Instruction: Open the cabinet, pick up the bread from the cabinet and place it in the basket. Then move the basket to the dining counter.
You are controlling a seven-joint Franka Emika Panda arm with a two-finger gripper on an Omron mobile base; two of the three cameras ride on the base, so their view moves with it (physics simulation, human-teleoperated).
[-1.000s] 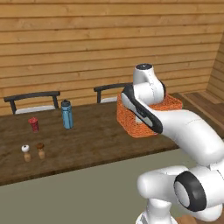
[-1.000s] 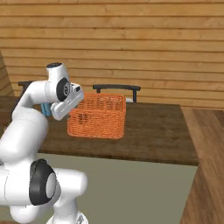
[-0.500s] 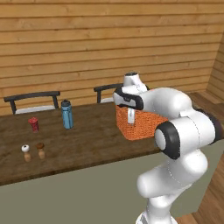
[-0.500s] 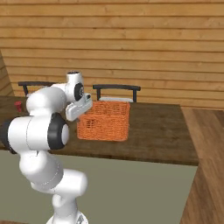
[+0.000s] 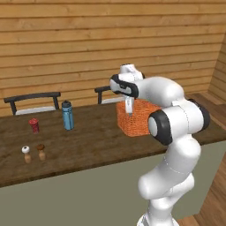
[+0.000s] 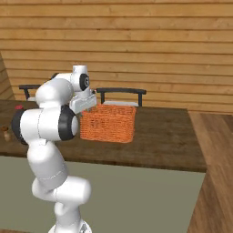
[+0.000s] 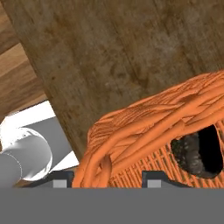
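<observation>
Arm [image 5: 176, 145]: glossy white rounded links, dark grey-black joint rings. Small dark finger tips [image 7: 154, 178] at the pincer, pale grey square pads on them

The robot arm is covering the right part of the basket [image 5: 133, 121] in the left base view. In the hand view the frame edge is cutting off the bread [image 7: 197, 150], and the gripper [image 7: 105, 180] tips are barely showing.

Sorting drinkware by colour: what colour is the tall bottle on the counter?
Blue, with a dark cap; the bottle shows best in the left base view.
</observation>
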